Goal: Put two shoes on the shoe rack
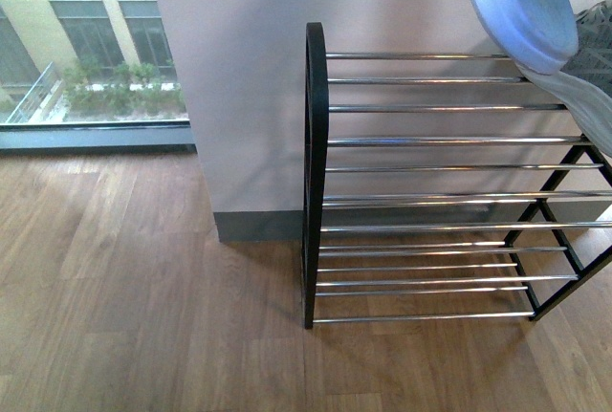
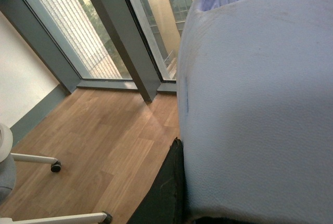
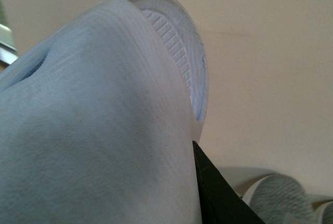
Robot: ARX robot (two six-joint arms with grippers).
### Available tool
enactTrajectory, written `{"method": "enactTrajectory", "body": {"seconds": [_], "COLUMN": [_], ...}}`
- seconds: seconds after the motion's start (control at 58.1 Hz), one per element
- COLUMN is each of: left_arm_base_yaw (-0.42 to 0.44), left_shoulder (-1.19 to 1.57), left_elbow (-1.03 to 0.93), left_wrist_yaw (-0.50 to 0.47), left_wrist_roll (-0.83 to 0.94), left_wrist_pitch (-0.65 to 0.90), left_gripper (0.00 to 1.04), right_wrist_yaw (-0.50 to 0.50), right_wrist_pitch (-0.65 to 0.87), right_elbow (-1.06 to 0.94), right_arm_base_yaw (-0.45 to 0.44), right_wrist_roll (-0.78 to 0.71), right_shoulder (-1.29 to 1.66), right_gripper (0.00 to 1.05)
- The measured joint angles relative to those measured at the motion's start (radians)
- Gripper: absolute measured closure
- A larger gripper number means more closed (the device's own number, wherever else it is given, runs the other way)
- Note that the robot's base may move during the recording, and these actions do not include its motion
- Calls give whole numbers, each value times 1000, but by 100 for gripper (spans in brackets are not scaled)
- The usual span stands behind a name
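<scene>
Front view: black shoe rack (image 1: pixel 316 173) with silver rods, a white-soled shoe (image 1: pixel 521 10) above its top right end beside a grey knit shoe (image 1: pixel 595 82), both cut off. White sole fills about half of each wrist view. The left pincer (image 2: pixel 166 193) and right pincer (image 3: pixel 218 193) each show one dark finger, so I cannot tell their grip.

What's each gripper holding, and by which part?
Seemingly a shoe each, gripped at the white sole: left finger against the first shoe, right finger against the second shoe. Opposite fingers hidden.
</scene>
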Motion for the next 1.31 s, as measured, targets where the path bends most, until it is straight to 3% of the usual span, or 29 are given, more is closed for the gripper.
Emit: {"method": "enactTrajectory", "body": {"seconds": [0.103, 0.327, 1.187, 1.238, 1.307], "left_arm_base_yaw": [0, 0, 0, 0, 0], "left_shoulder": [0, 0, 0, 0, 0], "left_elbow": [0, 0, 0, 0, 0], "left_wrist_yaw": [0, 0, 0, 0, 0], "left_wrist_roll": [0, 0, 0, 0, 0], "left_wrist_pitch": [0, 0, 0, 0, 0], "left_gripper": [103, 103, 103, 103, 103], "right_wrist_yaw": [48, 71, 144, 149, 152], "right_wrist_pitch": [-13, -43, -65, -68, -116], "right_elbow": [129, 198, 314, 319, 331], "right_arm_base_yaw": [-30, -63, -92, -93, -95], "right_wrist_roll": [-156, -320, -703, -707, -668], "right_shoulder": [133, 237, 443, 443, 432], "right_gripper": [103, 103, 103, 98, 82]}}
